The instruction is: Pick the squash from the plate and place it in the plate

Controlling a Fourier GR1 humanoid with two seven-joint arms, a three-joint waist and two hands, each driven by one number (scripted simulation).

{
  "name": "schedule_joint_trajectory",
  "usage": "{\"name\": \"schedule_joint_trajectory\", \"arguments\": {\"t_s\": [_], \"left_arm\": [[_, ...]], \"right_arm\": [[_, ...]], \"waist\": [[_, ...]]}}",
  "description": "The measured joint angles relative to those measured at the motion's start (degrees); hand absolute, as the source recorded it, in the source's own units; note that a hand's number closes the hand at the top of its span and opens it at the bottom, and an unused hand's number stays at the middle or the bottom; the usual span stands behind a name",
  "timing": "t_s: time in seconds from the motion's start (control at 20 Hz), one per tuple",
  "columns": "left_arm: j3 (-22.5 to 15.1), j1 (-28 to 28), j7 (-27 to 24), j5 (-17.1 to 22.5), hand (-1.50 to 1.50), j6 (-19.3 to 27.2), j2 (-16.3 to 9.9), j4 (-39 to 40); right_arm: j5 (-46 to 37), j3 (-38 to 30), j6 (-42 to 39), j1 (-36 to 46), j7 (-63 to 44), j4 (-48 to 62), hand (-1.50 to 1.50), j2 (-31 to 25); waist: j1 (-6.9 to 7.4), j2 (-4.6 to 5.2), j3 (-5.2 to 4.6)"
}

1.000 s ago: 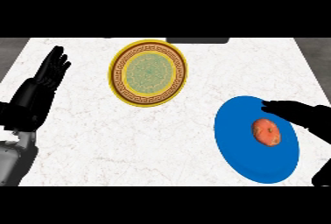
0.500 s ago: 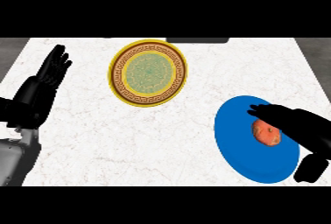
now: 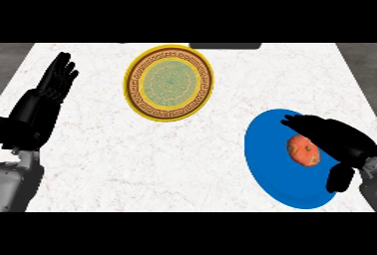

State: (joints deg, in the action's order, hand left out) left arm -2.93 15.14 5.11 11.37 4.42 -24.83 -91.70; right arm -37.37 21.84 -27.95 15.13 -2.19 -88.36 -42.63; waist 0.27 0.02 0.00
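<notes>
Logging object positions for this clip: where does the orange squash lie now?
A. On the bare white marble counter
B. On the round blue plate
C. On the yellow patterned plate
B: the orange squash lies on the round blue plate, with the right hand partly over it.

Two plates sit on the tabletop (image 3: pixel 110 149), well apart. The far plate (image 3: pixel 170 82) is near the back, a bit left of the middle. The near plate (image 3: pixel 276 169) is at the front right. The squash (image 3: pixel 302 150) lies on the near plate. The right hand (image 3: pixel 335 137) is over it. The left hand (image 3: pixel 52 89) rests at the left edge.
</notes>
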Motion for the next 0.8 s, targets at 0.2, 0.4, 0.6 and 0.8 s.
{"name": "schedule_joint_trajectory", "arguments": {"t_s": [0.2, 0.4, 0.6, 0.8], "left_arm": [[1.28, 0.26, 0.54, -0.91, 0.0, -1.37, 1.16, -0.02], [1.45, -1.36, -0.81, -2.68, 0.0, -1.9, 2.68, -0.34], [2.94, -0.46, 0.8, -3.07, 0.0, -3.22, 3.03, -0.54], [3.93, -0.53, 2.22, -3.64, 0.0, -4.27, 3.67, -2.07]], "right_arm": [[-3.77, -1.0, -0.12, 0.19, 2.85, 4.12, -1.5, 2.55], [-7.79, -0.76, 1.8, 0.2, 6.65, 10.14, -1.5, 4.95], [-11.48, -1.49, 1.64, 1.99, 8.13, 14.73, -1.5, 7.35], [-15.79, -2.25, 3.83, 2.61, 9.45, 19.1, -1.5, 9.37]], "waist": [[-0.1, 0.01, 0.01], [-0.02, 0.02, 0.0], [-0.03, 0.02, 0.01], [-0.01, 0.01, 0.0]]}}
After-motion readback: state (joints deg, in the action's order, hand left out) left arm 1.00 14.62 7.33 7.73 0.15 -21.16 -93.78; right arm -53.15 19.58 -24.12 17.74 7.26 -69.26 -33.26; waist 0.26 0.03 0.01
